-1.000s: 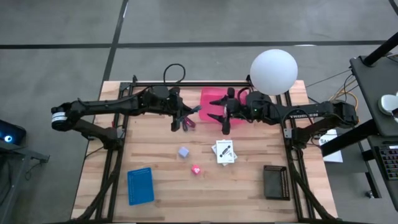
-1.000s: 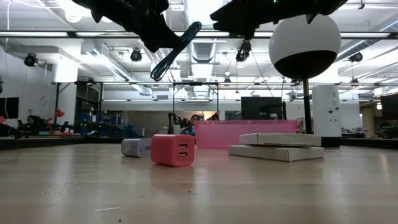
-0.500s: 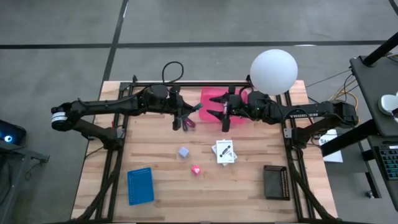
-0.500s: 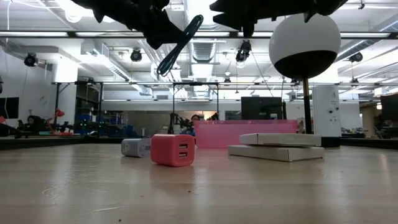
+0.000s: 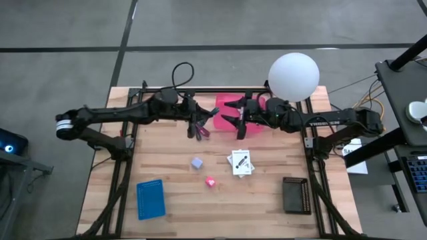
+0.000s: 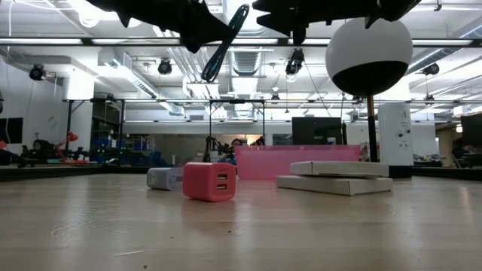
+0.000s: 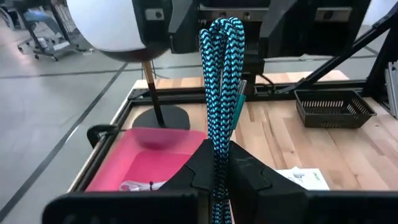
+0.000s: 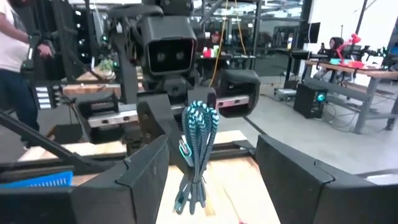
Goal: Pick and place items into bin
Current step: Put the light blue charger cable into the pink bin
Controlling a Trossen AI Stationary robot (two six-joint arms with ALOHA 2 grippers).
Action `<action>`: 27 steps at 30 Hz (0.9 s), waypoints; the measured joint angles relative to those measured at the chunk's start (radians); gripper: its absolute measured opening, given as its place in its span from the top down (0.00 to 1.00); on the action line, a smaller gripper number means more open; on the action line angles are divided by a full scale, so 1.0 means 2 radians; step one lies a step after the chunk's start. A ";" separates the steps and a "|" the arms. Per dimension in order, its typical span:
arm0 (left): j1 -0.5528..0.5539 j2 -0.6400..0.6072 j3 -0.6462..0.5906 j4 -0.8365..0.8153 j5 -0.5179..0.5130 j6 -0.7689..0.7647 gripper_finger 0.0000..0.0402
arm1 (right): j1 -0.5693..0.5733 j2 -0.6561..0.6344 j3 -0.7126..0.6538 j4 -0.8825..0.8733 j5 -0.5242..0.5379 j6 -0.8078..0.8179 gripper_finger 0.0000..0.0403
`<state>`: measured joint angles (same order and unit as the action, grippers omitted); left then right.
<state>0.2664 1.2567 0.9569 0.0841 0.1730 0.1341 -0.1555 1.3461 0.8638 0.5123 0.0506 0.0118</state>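
Note:
My left gripper (image 5: 201, 125) is shut on a teal-and-black braided cord bundle (image 7: 219, 81), held high above the table just left of the pink bin (image 5: 230, 107). In the low view the cord (image 6: 226, 41) slants up near the picture's top. My right gripper (image 5: 240, 125) hovers open over the bin, its fingers wide apart (image 8: 211, 160) and facing the cord (image 8: 198, 149). On the table rest a lavender cube (image 5: 197, 162), a small pink piece (image 5: 210, 181) and a white printed card (image 5: 241, 162). A white item (image 7: 137, 185) lies in the bin. My left gripper pinches the folded cord bundle between its two fingers, partway along its length (image 7: 217, 163), with several strands together. The fingers come at it roughly level from the table's left, and the bundle runs on past them. It is lifted clear and slanted, looped end (image 7: 217, 28) uppermost.
A blue tray (image 5: 150, 198) lies near the table's front left and a black mesh basket (image 5: 295, 195) near the front right. A white globe lamp (image 5: 293, 77) stands behind the bin at the far edge. Bare wood shows between the loose items.
My left gripper has risen and moved a little toward the bin, staying shut on the cord. The bundle has tipped more upright and sits higher in the low view. My right gripper has drawn slightly up and toward the far edge, still open.

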 joint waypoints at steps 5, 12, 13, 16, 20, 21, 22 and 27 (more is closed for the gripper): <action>0.000 0.014 0.003 0.014 0.001 0.000 0.98 | -0.007 0.007 0.000 0.017 -0.003 0.041 0.43; -0.001 0.024 0.003 0.020 0.001 0.000 0.98 | -0.011 0.032 0.000 0.043 -0.024 0.053 0.43; -0.001 0.024 0.003 0.019 0.001 0.000 0.98 | -0.011 0.035 0.000 0.044 -0.025 0.055 0.43; -0.001 0.024 0.003 0.019 0.001 0.000 0.98 | -0.011 0.040 0.000 0.052 -0.025 0.054 0.43; -0.001 0.023 0.003 0.019 0.001 0.000 0.98 | -0.013 0.041 0.000 0.056 -0.024 0.044 0.44; -0.001 0.023 0.003 0.020 0.001 0.000 0.98 | -0.013 0.041 0.000 0.057 -0.025 0.044 0.44; -0.001 0.023 0.003 0.020 0.001 0.000 0.98 | -0.015 0.041 0.000 0.057 -0.024 0.044 0.45; -0.001 0.025 0.004 0.021 0.001 0.000 0.98 | -0.022 0.041 0.000 0.058 -0.025 0.044 0.48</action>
<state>0.2653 1.3065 0.9642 0.1256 0.1745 0.1337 -0.1997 1.4284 0.8635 0.6278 0.0016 0.1001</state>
